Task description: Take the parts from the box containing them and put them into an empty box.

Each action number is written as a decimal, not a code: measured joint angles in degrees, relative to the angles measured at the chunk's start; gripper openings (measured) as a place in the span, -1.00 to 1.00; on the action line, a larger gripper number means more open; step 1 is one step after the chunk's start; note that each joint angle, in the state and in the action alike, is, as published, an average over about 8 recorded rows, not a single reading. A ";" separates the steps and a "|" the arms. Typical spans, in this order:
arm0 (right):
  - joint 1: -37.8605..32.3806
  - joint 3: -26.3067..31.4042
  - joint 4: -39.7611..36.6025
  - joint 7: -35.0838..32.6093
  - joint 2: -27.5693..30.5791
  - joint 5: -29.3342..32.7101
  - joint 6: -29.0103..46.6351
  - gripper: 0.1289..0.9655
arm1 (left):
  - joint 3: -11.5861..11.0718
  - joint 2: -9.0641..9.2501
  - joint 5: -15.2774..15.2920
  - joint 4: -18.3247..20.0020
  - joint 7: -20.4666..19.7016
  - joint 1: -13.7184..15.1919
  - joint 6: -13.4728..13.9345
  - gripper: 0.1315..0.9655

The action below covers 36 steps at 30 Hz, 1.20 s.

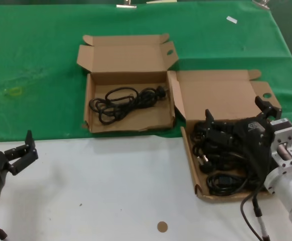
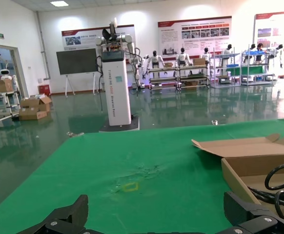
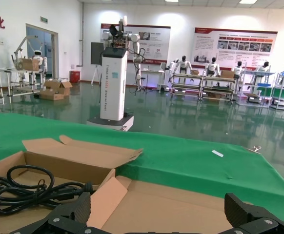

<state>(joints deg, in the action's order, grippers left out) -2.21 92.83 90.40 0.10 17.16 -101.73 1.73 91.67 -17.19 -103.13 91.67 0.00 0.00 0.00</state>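
The box holding the parts (image 1: 190, 150) lies open at the right with several black cables (image 1: 221, 165) piled in it. My right gripper (image 1: 238, 113) hovers over its far end, open and empty; the right wrist view shows its fingers (image 3: 76, 210) spread above the lid (image 3: 181, 204). The other box (image 1: 93, 123) lies open at the centre left and holds one coiled black cable (image 1: 126, 99), also seen in the right wrist view (image 3: 20, 187). My left gripper (image 1: 28, 148) is open and empty over the white table at the near left, apart from both boxes.
The right box straddles the edge between the green cloth (image 1: 35, 60) and the white table (image 1: 111, 191). A small brown disc (image 1: 162, 226) lies on the white table in front. A white tag (image 1: 231, 19) lies far right on the cloth. The left wrist view shows the centre-left box's wall (image 2: 239, 183).
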 joint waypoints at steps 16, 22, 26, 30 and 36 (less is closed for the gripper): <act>0.00 0.00 0.00 0.00 0.00 0.00 0.00 1.00 | 0.00 0.00 0.00 0.00 0.00 0.00 0.00 1.00; 0.00 0.00 0.00 0.00 0.00 0.00 0.00 1.00 | 0.00 0.00 0.00 0.00 0.00 0.00 0.00 1.00; 0.00 0.00 0.00 0.00 0.00 0.00 0.00 1.00 | 0.00 0.00 0.00 0.00 0.00 0.00 0.00 1.00; 0.00 0.00 0.00 0.00 0.00 0.00 0.00 1.00 | 0.00 0.00 0.00 0.00 0.00 0.00 0.00 1.00; 0.00 0.00 0.00 0.00 0.00 0.00 0.00 1.00 | 0.00 0.00 0.00 0.00 0.00 0.00 0.00 1.00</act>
<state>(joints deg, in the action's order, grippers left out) -2.21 92.83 90.40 0.10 17.16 -101.73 1.73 91.67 -17.19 -103.13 91.67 0.00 0.00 0.00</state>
